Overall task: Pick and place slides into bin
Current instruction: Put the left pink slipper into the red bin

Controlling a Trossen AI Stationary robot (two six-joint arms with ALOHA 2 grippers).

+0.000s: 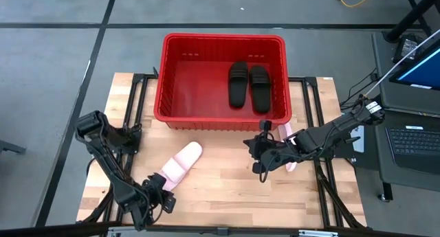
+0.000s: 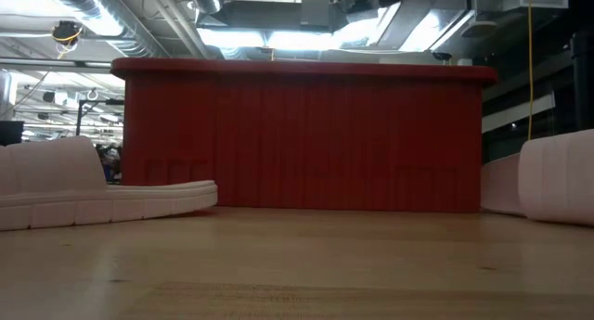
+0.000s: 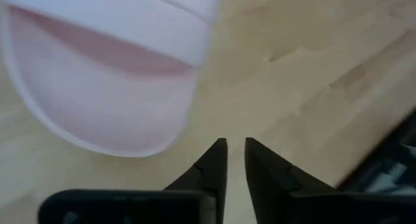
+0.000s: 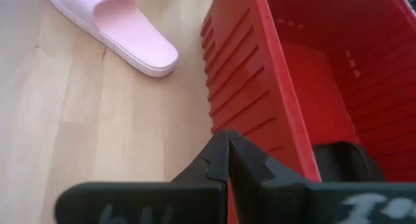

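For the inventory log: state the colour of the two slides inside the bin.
Black slides, clearest in the high view.

Bin (image 1: 180, 79): red plastic, rectangular, ribbed slatted walls, upright at the far middle of the bench, open top.
Black slides (image 1: 248, 84): two, lying side by side inside the bin at its right half, straps up, touching or nearly so, long axes running front to back.
Left pink slide (image 1: 180, 163): pale pink, wide strap, flat on the bench just in front of the bin's left half, angled diagonally.
Right pink slide (image 1: 288, 146): pale pink, on the bench near the bin's front right corner, largely hidden by the right arm; pose cannot be told fully.
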